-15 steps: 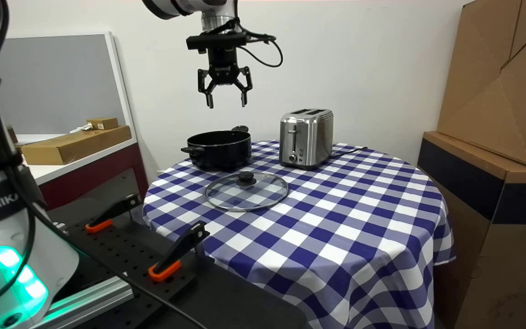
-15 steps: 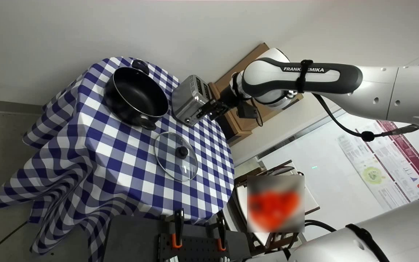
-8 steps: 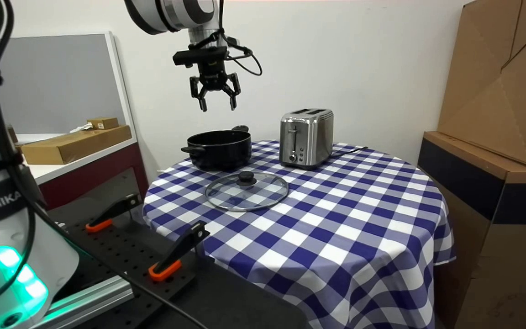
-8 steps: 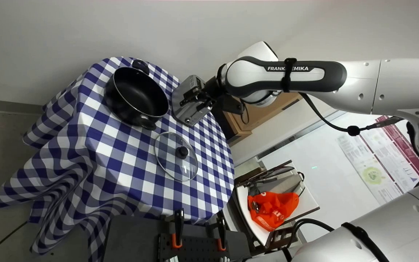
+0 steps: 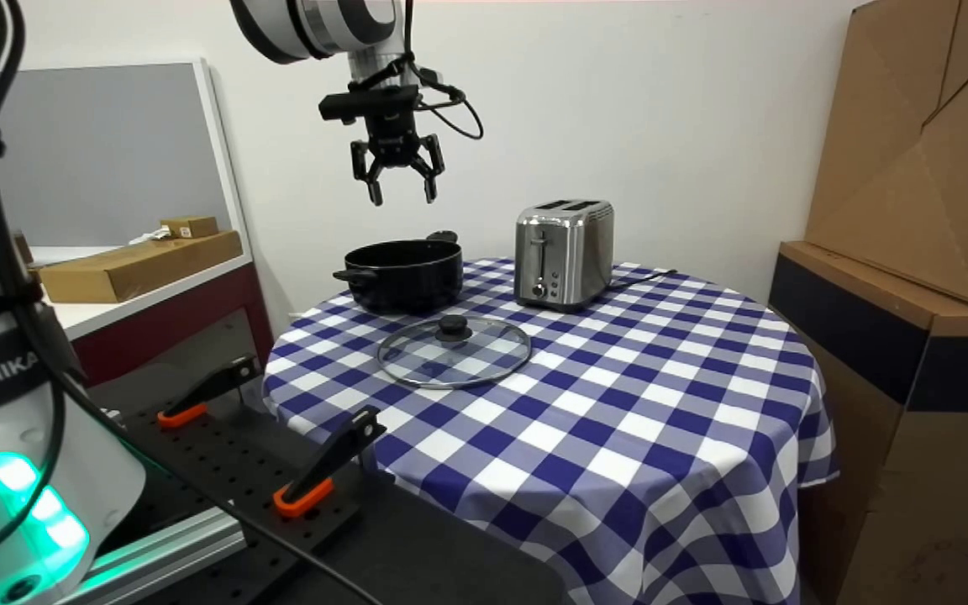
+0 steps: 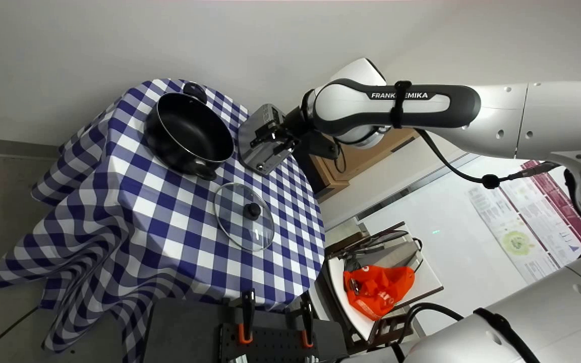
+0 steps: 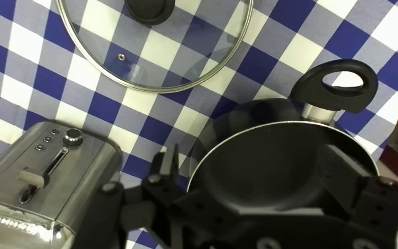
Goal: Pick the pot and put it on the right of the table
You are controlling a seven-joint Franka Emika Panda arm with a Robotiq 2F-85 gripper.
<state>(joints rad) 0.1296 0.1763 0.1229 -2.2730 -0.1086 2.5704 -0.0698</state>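
Note:
The wide black pot point(image 5: 407, 286) stands upright at the back left of the table point(image 5: 618, 445) with its checked cloth. It also shows in another exterior view point(image 6: 189, 132), with both handles. My gripper point(image 5: 403, 200) is open and empty, above the pot and apart from it. In an exterior view the gripper point(image 6: 260, 155) appears in front of the toaster. In the wrist view the open fingers point(image 7: 254, 155) appear over the pot point(image 7: 271, 166). One handle shows at upper right there; the pot's lower part is hidden behind the gripper.
The silver toaster point(image 5: 564, 256) stands beside the pot; it also shows in the wrist view point(image 7: 50, 173). The glass lid point(image 5: 455, 357) lies flat in front of the pot. Cardboard boxes point(image 5: 896, 403) stand beyond the table. Clamps point(image 5: 328, 462) sit on the dark workbench.
Over the last second my gripper moved left and slightly down in an exterior view, to above the pot. It has hardly moved in the last half second. The pot has not moved.

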